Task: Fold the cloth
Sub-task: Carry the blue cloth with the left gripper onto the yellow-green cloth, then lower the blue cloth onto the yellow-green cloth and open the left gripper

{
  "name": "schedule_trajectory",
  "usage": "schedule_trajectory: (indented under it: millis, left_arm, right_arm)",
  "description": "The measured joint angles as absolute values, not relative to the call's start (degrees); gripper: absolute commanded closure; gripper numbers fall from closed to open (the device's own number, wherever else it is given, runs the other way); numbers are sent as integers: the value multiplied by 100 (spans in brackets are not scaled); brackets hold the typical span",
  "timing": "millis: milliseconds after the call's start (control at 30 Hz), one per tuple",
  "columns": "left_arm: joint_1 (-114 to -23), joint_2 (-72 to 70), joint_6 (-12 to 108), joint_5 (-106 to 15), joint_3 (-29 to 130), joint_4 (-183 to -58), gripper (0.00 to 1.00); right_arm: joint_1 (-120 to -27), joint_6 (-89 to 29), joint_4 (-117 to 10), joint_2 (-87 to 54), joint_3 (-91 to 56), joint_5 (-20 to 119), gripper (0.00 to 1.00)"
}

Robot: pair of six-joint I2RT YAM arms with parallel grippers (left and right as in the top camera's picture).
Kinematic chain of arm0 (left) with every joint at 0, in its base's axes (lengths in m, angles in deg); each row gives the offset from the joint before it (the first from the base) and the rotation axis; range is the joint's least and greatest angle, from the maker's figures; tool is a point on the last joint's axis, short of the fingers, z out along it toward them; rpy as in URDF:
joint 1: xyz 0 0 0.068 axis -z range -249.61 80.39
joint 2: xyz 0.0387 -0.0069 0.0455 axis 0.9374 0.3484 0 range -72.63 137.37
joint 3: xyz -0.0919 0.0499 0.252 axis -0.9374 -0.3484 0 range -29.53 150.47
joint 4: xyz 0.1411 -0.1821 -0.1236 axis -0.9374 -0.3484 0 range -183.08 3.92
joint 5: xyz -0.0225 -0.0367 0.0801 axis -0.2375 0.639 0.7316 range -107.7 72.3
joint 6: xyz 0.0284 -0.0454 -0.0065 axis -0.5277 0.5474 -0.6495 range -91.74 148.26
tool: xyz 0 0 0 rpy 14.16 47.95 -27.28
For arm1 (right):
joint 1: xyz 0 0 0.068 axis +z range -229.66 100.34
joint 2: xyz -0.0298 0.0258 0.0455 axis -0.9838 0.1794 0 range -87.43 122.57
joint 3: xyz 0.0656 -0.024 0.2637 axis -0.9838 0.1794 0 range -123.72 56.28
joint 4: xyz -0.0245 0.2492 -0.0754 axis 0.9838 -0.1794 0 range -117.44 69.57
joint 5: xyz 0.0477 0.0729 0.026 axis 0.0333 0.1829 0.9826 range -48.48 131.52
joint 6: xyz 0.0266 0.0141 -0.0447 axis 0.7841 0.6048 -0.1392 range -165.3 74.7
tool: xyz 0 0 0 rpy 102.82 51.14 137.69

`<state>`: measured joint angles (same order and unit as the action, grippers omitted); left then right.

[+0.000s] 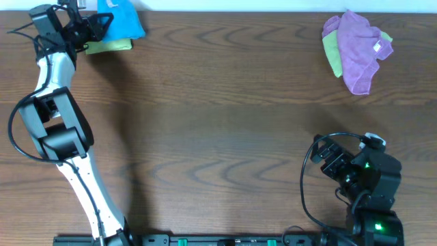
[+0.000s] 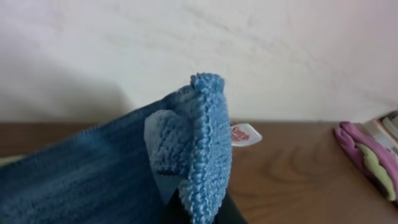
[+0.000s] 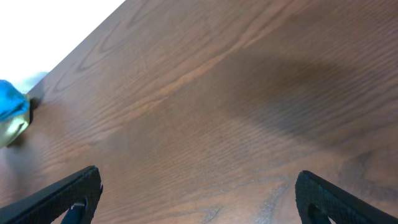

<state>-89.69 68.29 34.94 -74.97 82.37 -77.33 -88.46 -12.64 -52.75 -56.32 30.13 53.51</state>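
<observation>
Cloth in jaws, left arm outstretched

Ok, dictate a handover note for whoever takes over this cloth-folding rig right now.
Left gripper: shut on an edge of the blue cloth, at the table's far left corner.
Right gripper: open and empty, fingers wide apart over bare wood, near right.
The blue cloth hangs fairly smooth, partly over a lime-green cloth. A purple cloth lies crumpled at far right.
Done: the cloth is grasped. I cannot tell whether it is folded.
Left: check it, then probably spread it mid-table and fold.
</observation>
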Motion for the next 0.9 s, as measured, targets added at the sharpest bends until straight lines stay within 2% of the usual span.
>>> schedule_trajectory:
  millis: [200, 900]
  left_arm:
    - [-9142, 6829, 3586, -7563, 8237, -7276, 94]
    - [-9240, 6949, 3927, -7991, 8237, -7095, 94]
  right_arm:
    - [-8846, -1242, -5284, -5630, 3013, 5351, 1]
    - [-8846, -1115, -5343, -5630, 3013, 5351, 1]
